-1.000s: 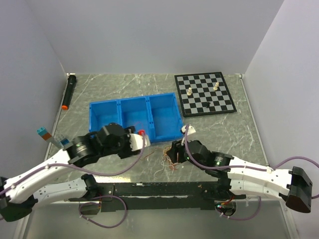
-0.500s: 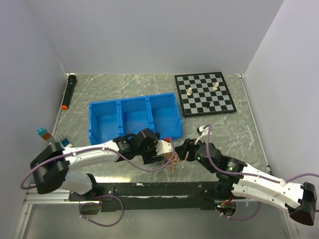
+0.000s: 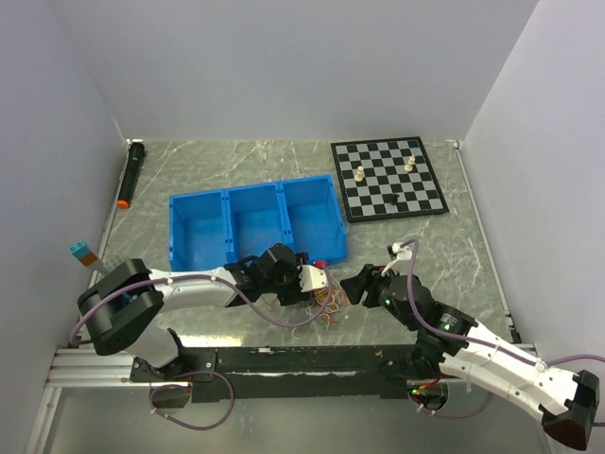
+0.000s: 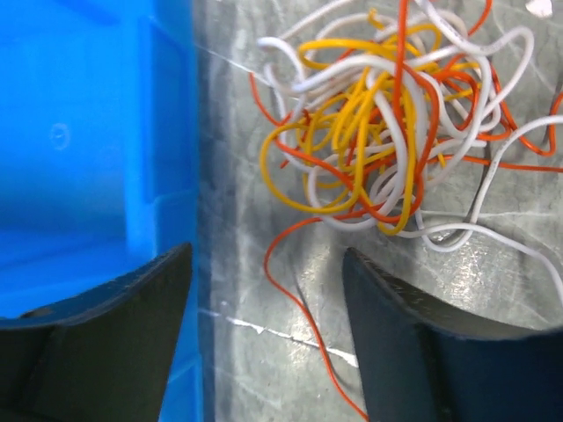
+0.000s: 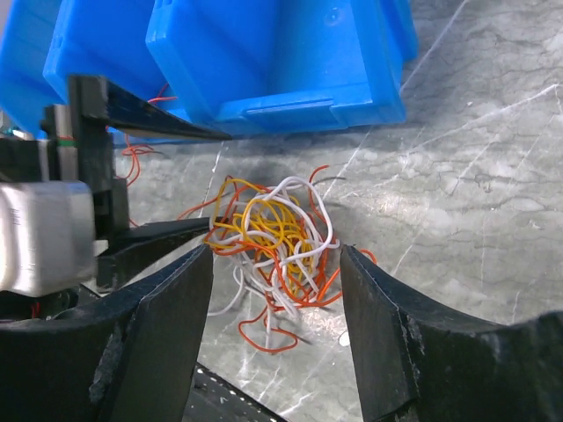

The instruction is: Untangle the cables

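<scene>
The cables (image 3: 327,305) are a tangled ball of thin red, orange-yellow and white wires on the marble table, just in front of the blue tray (image 3: 255,223). My left gripper (image 3: 316,285) is open at the tangle's left edge. In the left wrist view (image 4: 264,257) one red strand (image 4: 299,299) runs between its jaws and the ball (image 4: 387,123) lies just ahead. My right gripper (image 3: 353,288) is open on the tangle's right side. In the right wrist view (image 5: 275,255) its jaws stand either side of the ball (image 5: 277,230), not touching it.
The blue three-compartment tray shows close in both wrist views (image 4: 88,132) (image 5: 264,61). A chessboard (image 3: 388,177) with a few pieces lies at the back right. A black marker (image 3: 130,173) lies by the left wall, with a small blue-orange block (image 3: 80,252) nearer.
My left arm has reached right from beside the tray to the tangle's left edge. My right gripper has drawn back a little to the right. The tangle has barely moved.
</scene>
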Motion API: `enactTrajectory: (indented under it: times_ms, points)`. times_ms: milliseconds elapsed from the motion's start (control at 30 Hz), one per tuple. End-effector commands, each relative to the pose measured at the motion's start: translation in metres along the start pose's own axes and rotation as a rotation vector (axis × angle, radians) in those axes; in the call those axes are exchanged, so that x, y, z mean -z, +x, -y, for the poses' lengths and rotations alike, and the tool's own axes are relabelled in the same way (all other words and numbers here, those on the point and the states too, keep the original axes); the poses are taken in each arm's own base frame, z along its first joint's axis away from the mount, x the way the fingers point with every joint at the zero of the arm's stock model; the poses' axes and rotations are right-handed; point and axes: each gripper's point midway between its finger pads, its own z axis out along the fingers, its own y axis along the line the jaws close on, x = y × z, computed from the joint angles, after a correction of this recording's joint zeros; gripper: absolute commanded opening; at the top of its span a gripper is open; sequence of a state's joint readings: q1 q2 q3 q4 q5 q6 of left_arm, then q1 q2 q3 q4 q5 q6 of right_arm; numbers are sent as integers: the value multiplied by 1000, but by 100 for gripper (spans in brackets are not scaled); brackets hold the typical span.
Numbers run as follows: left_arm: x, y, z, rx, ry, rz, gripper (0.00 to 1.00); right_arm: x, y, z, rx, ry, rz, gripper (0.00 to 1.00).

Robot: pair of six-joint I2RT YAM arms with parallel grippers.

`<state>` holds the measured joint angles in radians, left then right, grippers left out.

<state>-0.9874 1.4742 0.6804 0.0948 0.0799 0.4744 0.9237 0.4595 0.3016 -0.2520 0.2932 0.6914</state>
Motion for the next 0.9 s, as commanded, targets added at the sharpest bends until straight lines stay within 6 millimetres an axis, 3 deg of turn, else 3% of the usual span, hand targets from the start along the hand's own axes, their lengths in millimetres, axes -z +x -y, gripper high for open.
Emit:
enactTrajectory:
  times_ms: [0, 167, 300, 333, 500, 700, 733, 867]
  points:
    - [-7, -12, 6, -34, 52, 66, 68, 1, 2, 3, -16, -5, -3, 66]
    - [-5, -9, 11, -60, 73, 63, 41, -2, 3, 3, -18, -26, -7, 67]
    - [3, -16, 3, -47, 46, 60, 5, -6, 12, 1, -16, -40, -49, 70]
    - [8, -23, -1, -46, 34, 70, 1, -6, 15, 1, -15, -44, -59, 71]
    - [38, -54, -14, 43, 19, 76, 1, -5, 27, 3, -28, -39, -115, 76]
    - [47, -43, -8, 107, 13, 53, 1, 9, 36, 13, -67, 4, -147, 79]
    - [46, -40, -6, 105, 17, 52, 3, 12, 38, 12, -69, -10, -150, 78]
    - [36, -32, 11, 58, 98, 47, 29, 22, 42, -2, -87, -112, -156, 72]
